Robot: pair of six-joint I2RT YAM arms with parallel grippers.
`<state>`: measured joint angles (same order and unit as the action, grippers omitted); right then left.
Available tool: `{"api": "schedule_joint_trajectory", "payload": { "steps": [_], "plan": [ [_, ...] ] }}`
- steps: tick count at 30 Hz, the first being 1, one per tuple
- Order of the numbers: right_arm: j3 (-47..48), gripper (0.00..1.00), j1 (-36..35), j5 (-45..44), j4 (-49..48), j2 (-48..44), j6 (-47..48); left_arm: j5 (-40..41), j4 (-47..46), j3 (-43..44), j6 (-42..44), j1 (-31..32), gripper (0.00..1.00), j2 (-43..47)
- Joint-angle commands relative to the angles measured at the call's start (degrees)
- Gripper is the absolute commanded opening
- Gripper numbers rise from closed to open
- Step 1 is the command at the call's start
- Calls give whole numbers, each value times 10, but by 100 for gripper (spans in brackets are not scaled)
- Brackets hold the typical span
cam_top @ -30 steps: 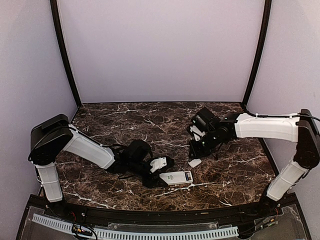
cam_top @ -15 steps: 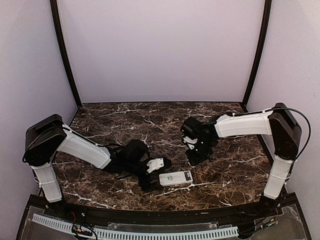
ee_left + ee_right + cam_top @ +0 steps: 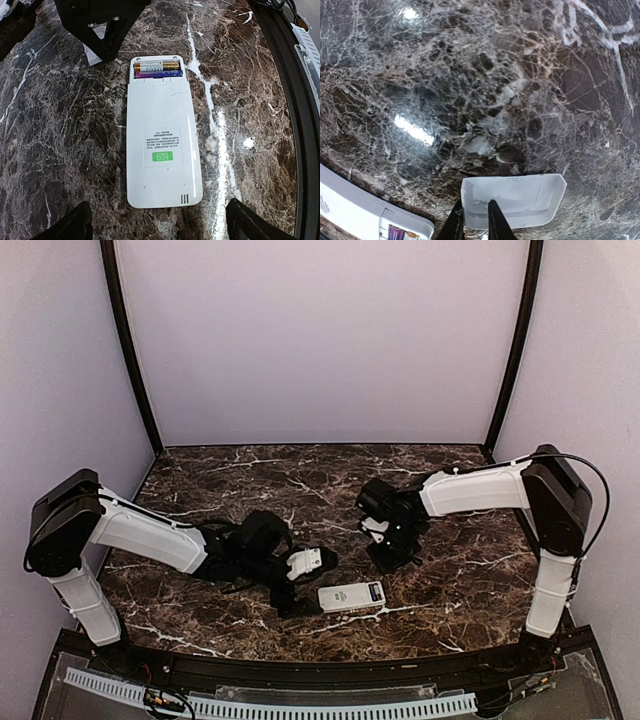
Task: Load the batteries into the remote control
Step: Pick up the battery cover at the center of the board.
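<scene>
White plastic and light by the look of it, the remote control (image 3: 162, 145) lies back-up on the dark marble table (image 3: 50, 140), low and centre in the overhead view. Its battery bay is open at the end toward the top of the left wrist frame, with two batteries (image 3: 157, 67) seated inside. The shell looks stiff but smooth and is likely to skate on the polished stone. The long side edges appear the safest hold, clear of the open bay. The left gripper (image 3: 159, 229) hovers just off the remote's closed end, its fingers (image 3: 67, 227) spread wide to either side and holding nothing. Above and right of the remote in the overhead view, the right gripper (image 3: 472, 222) shows its fingers close together, closing on one edge of the thin battery cover (image 3: 517, 197) low over the marble near the bay.
</scene>
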<state>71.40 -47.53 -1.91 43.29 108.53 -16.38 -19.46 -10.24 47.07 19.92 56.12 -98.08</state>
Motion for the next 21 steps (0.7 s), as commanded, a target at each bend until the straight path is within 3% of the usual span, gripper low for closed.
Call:
{"api": "schedule_joint_trajectory", "payload": {
  "steps": [1, 5, 10, 18, 21],
  "plan": [
    [4, 13, -4, -1, 4, 17, -3, 6, 18, -7, 11, 0, 92, 32],
    [1, 0, -4, -2, 3, 16, -3, 10, 11, -12, 14, 0, 92, 44],
    [5, 0, -4, 16, 6, 3, 12, 22, 4, -21, 20, 0, 91, 69],
    [43, 0, -4, 147, 56, -76, 106, 9, 43, -13, 57, 0, 89, 150],
    [47, 0, -4, 245, 73, -121, 158, -11, 68, -1, 93, 0, 87, 204]
  ]
}}
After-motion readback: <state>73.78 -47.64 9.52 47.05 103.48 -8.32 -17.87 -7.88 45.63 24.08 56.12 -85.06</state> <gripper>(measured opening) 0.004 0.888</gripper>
